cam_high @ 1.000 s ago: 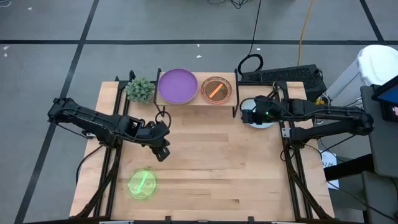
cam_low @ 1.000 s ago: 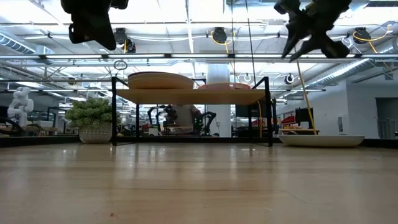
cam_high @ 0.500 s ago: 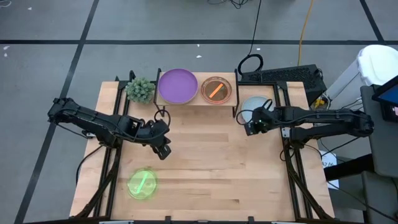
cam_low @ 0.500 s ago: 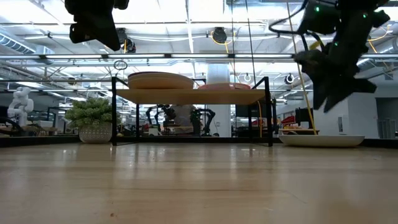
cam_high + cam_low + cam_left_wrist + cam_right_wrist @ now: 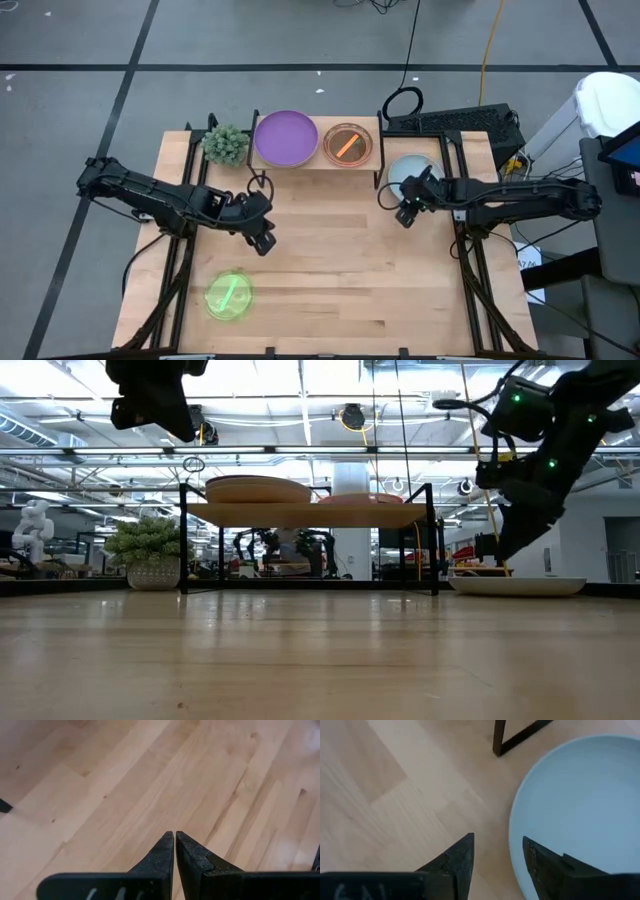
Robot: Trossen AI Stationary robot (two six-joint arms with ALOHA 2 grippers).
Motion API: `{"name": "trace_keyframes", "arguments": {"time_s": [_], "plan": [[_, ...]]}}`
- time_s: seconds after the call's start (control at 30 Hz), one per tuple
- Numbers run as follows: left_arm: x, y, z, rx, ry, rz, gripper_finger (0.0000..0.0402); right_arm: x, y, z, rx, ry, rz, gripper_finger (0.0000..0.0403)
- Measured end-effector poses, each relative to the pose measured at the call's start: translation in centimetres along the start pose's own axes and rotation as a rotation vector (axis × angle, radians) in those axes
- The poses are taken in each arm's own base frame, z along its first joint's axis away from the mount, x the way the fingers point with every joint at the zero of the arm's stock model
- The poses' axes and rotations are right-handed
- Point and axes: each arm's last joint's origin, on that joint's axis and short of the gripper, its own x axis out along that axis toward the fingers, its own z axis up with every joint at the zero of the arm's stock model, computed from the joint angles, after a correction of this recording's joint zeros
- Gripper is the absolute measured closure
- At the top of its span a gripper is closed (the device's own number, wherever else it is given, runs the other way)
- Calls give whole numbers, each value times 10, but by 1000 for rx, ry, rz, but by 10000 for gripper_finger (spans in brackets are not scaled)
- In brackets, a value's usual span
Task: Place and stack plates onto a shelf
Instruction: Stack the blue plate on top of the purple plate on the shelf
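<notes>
Hovering half-open and empty by the grey-blue plate (image 5: 580, 805), the right tool (image 5: 497, 857) could not easily nudge it off the table (image 5: 330, 260) edge.

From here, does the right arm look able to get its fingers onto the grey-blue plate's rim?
Probably yes. The right gripper is open and hangs right at the near rim of the grey-blue plate, which lies flat on the table beside the shelf leg. Nothing lies between the fingers and the rim.
</notes>
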Motion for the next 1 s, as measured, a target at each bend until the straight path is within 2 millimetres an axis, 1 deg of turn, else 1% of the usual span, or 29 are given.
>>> {"name": "trace_keyframes", "arguments": {"time_s": [0.23, 0.33, 0.6, 0.7, 0.83, 1.0], "plan": [[0, 0, 0, -20, -16, 14, 378, 6, -2, -8, -130, 13, -6, 257], [0, 1, 1, -19, -26, 23, 378, 9, -3, -11, -159, 11, -6, 257], [0, 1, 1, -17, -27, 23, 378, 19, -7, -28, -176, 65, -24, 268], [0, 1, 1, -16, -27, 23, 378, 20, -8, -32, -177, 78, -29, 274], [0, 1, 1, -16, -27, 24, 378, 21, -9, -32, -160, 75, -34, 293], [0, 1, 1, 4, -27, 24, 378, 20, -9, -32, -151, 77, -37, 343]]}}
